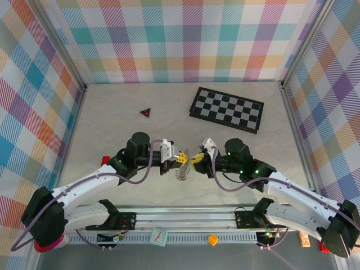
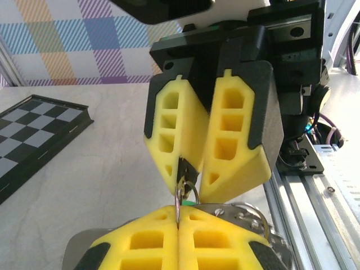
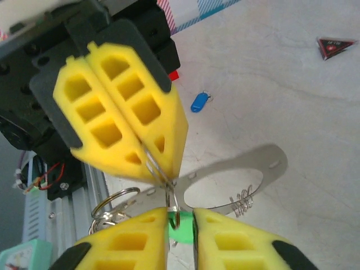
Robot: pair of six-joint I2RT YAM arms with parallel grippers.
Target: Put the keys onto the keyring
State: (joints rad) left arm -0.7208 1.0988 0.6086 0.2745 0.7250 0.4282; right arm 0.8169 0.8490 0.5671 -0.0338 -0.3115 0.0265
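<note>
My left gripper (image 1: 180,158) and right gripper (image 1: 197,159) meet tip to tip above the table's near middle. The left gripper (image 2: 179,216) is shut on a thin wire ring of the silvery keyring (image 3: 247,169), whose large loop hangs below (image 1: 181,173). The right gripper (image 3: 181,216) is opening around the green key (image 3: 181,226), its green head between the pads right at that ring. A sliver of the green key (image 2: 191,201) peeks out between the two grippers. The blue key (image 3: 199,102) lies loose on the table beyond the left gripper (image 3: 160,171).
A black-and-white chessboard (image 1: 226,109) lies at the back right. A small red triangle (image 1: 145,112) sits at the back centre. The metal rail (image 1: 185,225) with the arm bases runs along the near edge. Checked walls close in three sides.
</note>
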